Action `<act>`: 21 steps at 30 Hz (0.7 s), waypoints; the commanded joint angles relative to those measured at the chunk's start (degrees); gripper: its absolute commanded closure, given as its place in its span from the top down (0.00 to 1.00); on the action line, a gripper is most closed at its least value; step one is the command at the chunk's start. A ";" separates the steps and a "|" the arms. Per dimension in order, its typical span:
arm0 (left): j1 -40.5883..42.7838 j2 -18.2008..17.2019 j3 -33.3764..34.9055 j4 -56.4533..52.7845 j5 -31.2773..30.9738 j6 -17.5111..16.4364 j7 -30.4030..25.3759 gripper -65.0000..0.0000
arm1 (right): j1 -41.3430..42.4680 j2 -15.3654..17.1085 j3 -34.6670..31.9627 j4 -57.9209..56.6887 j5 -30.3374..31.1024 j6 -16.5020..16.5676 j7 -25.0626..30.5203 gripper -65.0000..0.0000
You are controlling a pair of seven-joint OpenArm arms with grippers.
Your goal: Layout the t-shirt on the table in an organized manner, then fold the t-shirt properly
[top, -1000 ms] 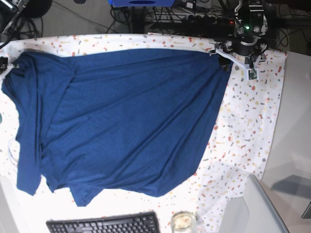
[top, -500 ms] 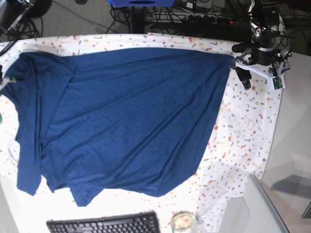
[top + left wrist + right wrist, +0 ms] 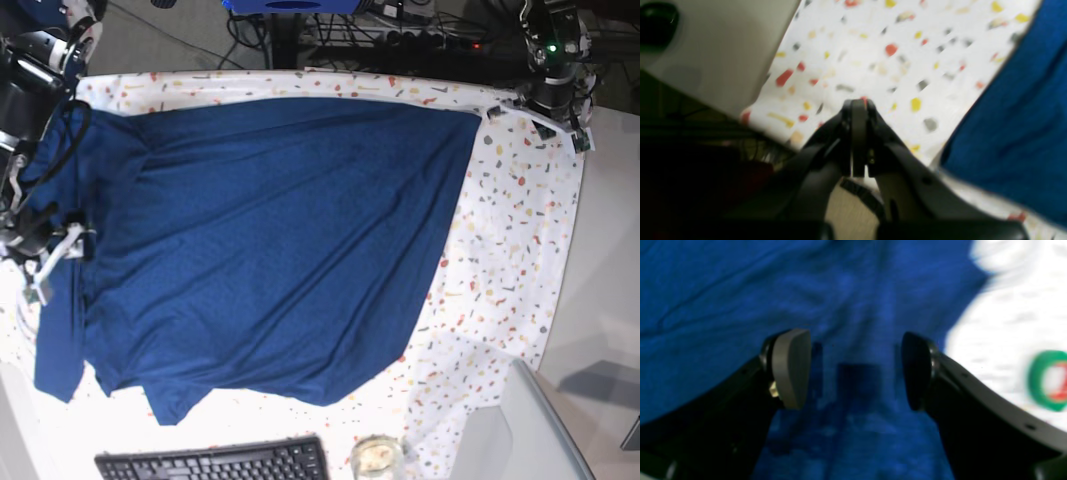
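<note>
The t-shirt point(image 3: 260, 250) was spread across the left and middle of the counter point(image 3: 520, 250), wrinkled, one sleeve bunched at the near left. The left pincer point(image 3: 858, 103) was seen fully closed on nothing, over bare speckled cloth just beside the shirt's edge. The right pincer point(image 3: 855, 370) was held wide apart above the fabric, apparently not gripping; the view was blurred.

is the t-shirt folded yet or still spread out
Spread out: the t-shirt lies open across the table, wrinkled, with no fold made.
</note>
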 commanded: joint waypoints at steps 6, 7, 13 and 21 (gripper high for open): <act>4.87 0.46 4.89 0.71 0.01 0.41 -1.31 0.00 | -0.76 1.15 0.37 3.09 0.72 0.06 1.46 0.62; 5.22 0.46 5.42 0.62 0.01 0.41 -1.31 0.00 | -1.55 0.88 0.37 4.84 0.72 0.06 1.46 0.62; 4.69 0.54 6.12 -0.78 0.01 0.41 -1.31 0.00 | -0.85 1.32 0.02 3.70 0.72 0.06 1.72 0.62; 4.69 0.54 6.12 -0.70 0.01 0.41 -1.31 0.00 | 3.29 3.43 -0.07 -6.41 0.72 0.06 7.08 0.62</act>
